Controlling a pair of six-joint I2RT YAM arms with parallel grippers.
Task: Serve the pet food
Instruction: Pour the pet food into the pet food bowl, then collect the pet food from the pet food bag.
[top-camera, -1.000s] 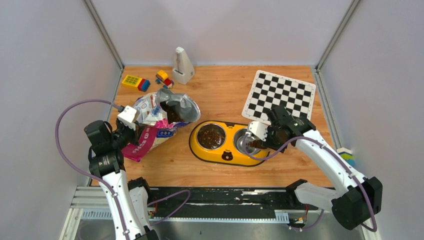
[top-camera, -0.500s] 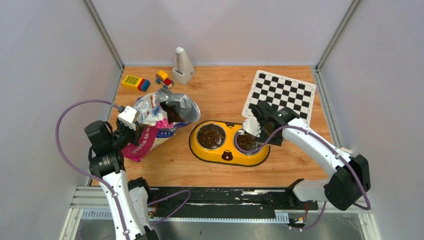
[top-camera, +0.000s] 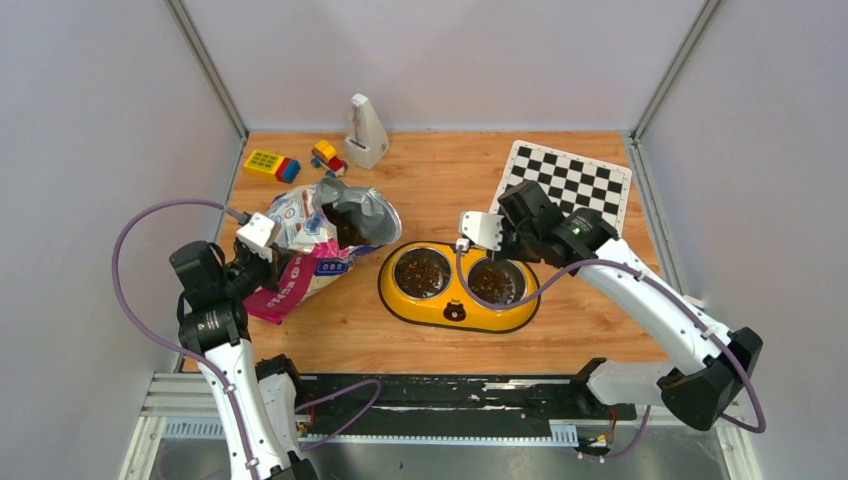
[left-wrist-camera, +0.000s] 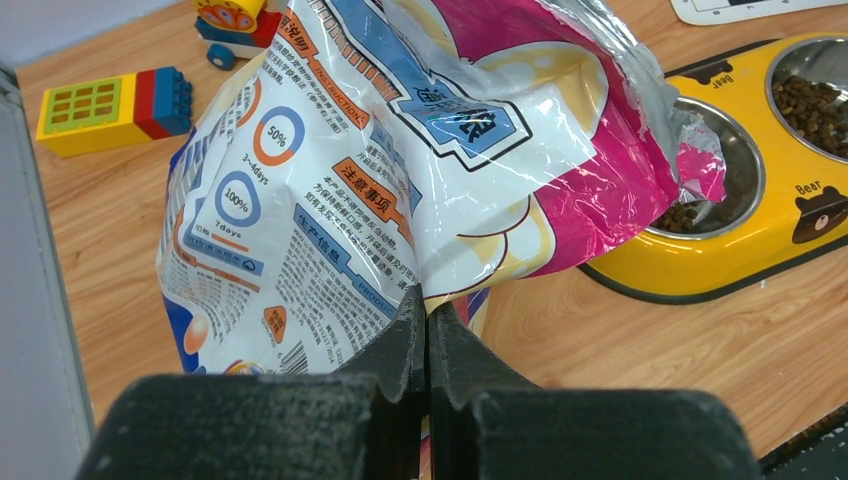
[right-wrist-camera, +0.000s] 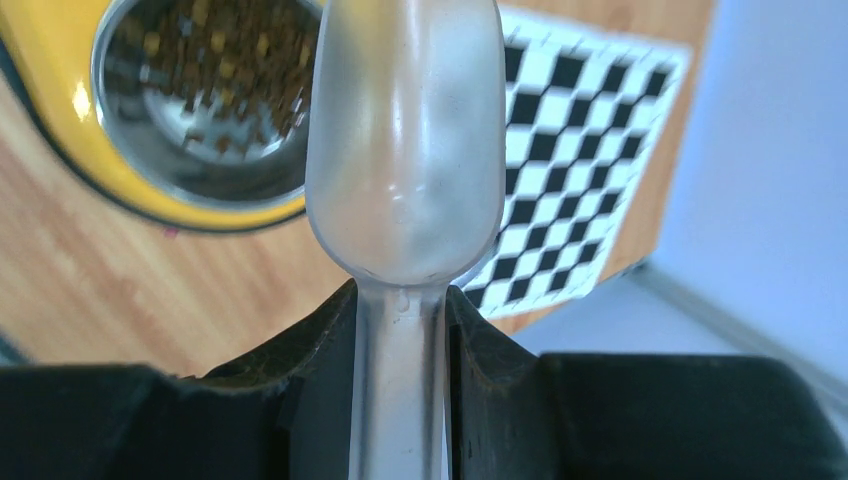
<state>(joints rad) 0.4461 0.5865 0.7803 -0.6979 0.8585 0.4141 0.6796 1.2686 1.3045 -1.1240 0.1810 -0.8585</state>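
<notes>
Swung up-left off right bowl: right gripper (right-wrist-camera: 400, 310) clamped on empty-looking scoop (right-wrist-camera: 402, 150). Kibble (top-camera: 496, 282) in both feeder (top-camera: 455, 313) bowls. Left gripper (left-wrist-camera: 428, 335) pinched shut on bag (left-wrist-camera: 400, 150). Serving near done; next, likely park scoop.

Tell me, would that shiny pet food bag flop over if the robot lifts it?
Probably floppy: the bag is crinkled thin film, folding where the left claw pinches it. Likely slippery too, since it looks glossy. Its open mouth could spill kibble if tipped.

White arms (top-camera: 648, 302), black joints (top-camera: 212, 327), purple cables (top-camera: 113, 255)
</notes>
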